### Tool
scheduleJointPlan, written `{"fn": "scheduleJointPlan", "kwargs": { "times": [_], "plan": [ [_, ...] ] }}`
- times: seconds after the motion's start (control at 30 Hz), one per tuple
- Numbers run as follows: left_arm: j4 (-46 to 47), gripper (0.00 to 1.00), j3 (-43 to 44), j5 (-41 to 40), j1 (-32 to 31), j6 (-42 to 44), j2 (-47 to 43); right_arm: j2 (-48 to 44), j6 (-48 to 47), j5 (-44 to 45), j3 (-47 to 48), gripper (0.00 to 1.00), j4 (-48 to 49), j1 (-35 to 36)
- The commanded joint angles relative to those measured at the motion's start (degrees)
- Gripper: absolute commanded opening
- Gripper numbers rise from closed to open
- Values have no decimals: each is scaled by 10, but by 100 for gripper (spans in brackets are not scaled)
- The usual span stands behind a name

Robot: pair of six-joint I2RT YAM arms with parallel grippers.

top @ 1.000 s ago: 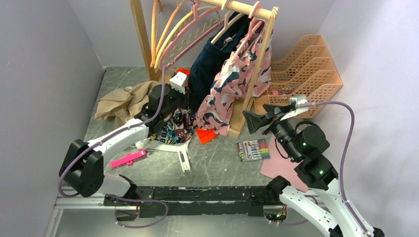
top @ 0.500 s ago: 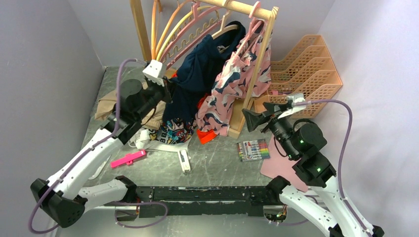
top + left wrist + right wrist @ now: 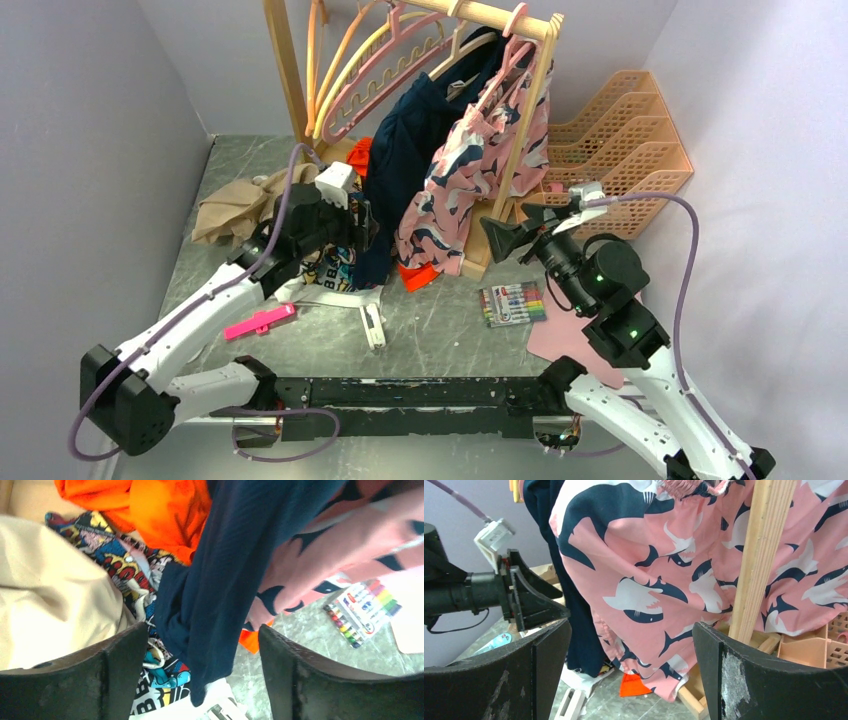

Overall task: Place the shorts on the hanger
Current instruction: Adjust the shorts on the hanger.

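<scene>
The rack stands along the far edge of the table. On its rail the hanger carries the shorts, with a second pair of shorts hanging just to their right. Loose clothes lie heaped under the rack; a crumpled garment lies left of it, near the left edge. Stacked trays fill the far right corner. A marker set lies in front of the rack's right post, a sheet just right of it, and a clip towards the near left corner

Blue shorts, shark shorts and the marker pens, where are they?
navy shorts (image 3: 400, 160), top view, middle of hanging cloth.
pink shark shorts (image 3: 649, 555), right wrist view, front cloth.
markers (image 3: 513, 303), top view, pack's middle.
</scene>
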Motion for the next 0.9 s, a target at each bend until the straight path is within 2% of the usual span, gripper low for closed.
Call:
{"fn": "scheduleJointPlan", "kwargs": {
  "times": [0.0,0.07,0.2,0.4,0.53,0.73,0.87],
  "plan": [
    [-28,94,18,-112,-5,8,32,10,10,-17,-14,96,21,-1],
    [-45,100,28,-176,-20,9,51,17,11,-25,-15,96,20,-1],
    [-67,99,33,-315,-68,-12,79,41,0,-35,0,96,8,-1],
    [-110,99,41,-435,-107,-52,118,60,-5,-40,23,96,-1,-1],
    [-107,99,35,-475,-128,-52,132,52,4,-23,7,95,23,-1],
    [-76,100,-2,-475,-140,-33,129,53,8,37,-11,95,41,-1],
    [-77,99,-4,-487,-170,-28,146,40,19,83,-41,95,81,-1]
  ]
}}
